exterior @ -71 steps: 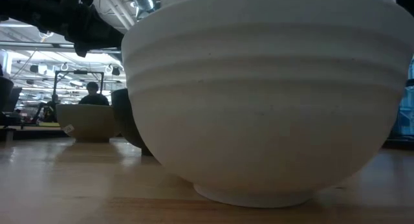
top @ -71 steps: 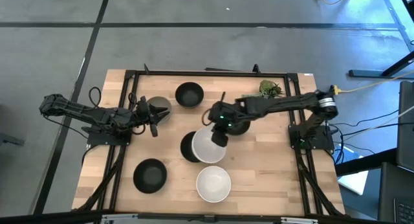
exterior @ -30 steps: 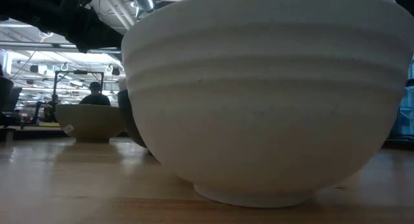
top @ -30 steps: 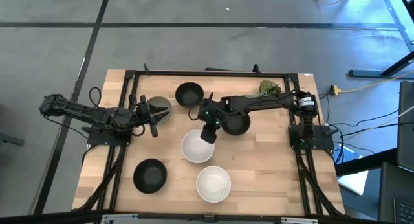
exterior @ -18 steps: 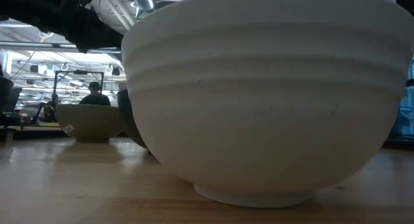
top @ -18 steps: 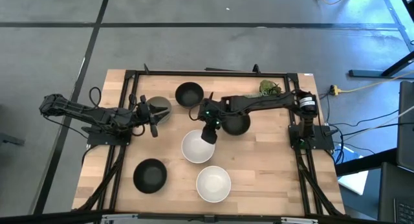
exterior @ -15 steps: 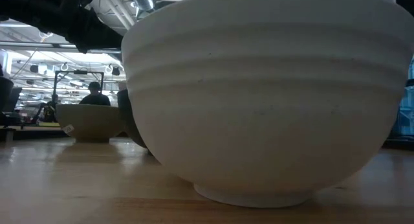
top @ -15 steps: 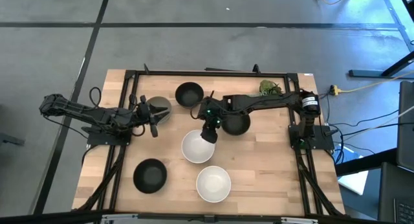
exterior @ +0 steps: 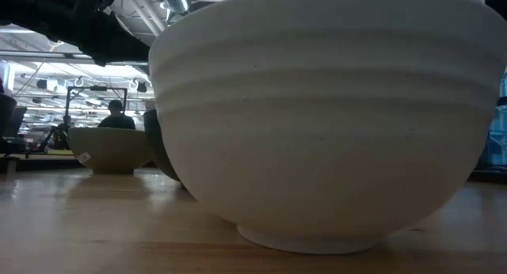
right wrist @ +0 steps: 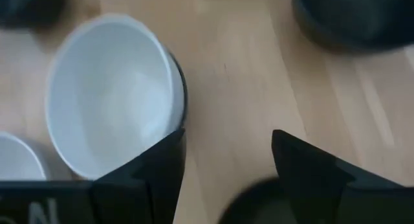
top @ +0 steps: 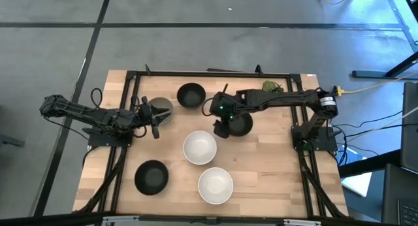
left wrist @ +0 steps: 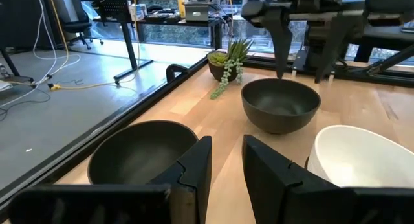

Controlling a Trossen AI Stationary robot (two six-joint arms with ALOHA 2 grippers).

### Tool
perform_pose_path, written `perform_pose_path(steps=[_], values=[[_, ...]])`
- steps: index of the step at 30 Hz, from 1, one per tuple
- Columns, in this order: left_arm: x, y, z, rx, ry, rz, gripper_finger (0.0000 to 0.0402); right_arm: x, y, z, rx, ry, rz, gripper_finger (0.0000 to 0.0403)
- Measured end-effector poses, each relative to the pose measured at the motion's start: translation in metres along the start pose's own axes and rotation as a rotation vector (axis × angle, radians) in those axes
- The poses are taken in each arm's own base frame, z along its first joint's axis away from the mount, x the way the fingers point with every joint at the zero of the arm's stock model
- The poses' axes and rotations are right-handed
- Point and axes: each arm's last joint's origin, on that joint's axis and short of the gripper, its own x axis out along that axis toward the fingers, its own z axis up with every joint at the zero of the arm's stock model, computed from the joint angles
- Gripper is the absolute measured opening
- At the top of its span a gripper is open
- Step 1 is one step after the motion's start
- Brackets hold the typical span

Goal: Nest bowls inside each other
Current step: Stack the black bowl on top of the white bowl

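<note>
Item, bowls on the surface (top: 274, 161): you had the white bowl (top: 200, 147) at centre seated in a black bowl (right wrist: 180, 88), only that rim showing in the right wrist view, a pair already nested. Loose and empty: second white bowl (top: 215, 185) at 6 o'clock, black bowls at 8 (top: 151, 177), 12 (top: 191, 95) and 2 (top: 240, 124), grey-green bowl (top: 160, 108) at 10. Your right claw (top: 221, 130) hung fingers apart beside the 2 o'clock bowl, probably for the next pick; your left claw (top: 155, 121), narrowly parted and empty, waited at the grey-green bowl.
</note>
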Motion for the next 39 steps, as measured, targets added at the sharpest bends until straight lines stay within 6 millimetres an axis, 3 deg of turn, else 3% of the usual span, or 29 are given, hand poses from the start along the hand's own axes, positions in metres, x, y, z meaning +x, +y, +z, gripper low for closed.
perform_pose_path(steps=[7, 19, 39], values=[[0.0, 0.0, -0.001, 0.007, 0.01, 0.001, 0.0082, 0.013, -0.005, -0.022, -0.049, 0.082, -0.015, 0.0228], [0.0, 0.0, -0.003, 0.019, 0.026, 0.004, 0.0082, 0.034, -0.012, -0.062, 0.036, 0.173, -0.036, 0.0228], [0.0, 0.001, -0.003, 0.02, 0.028, 0.009, 0.0082, 0.029, 0.004, -0.071, 0.092, 0.111, -0.064, 0.0228]])
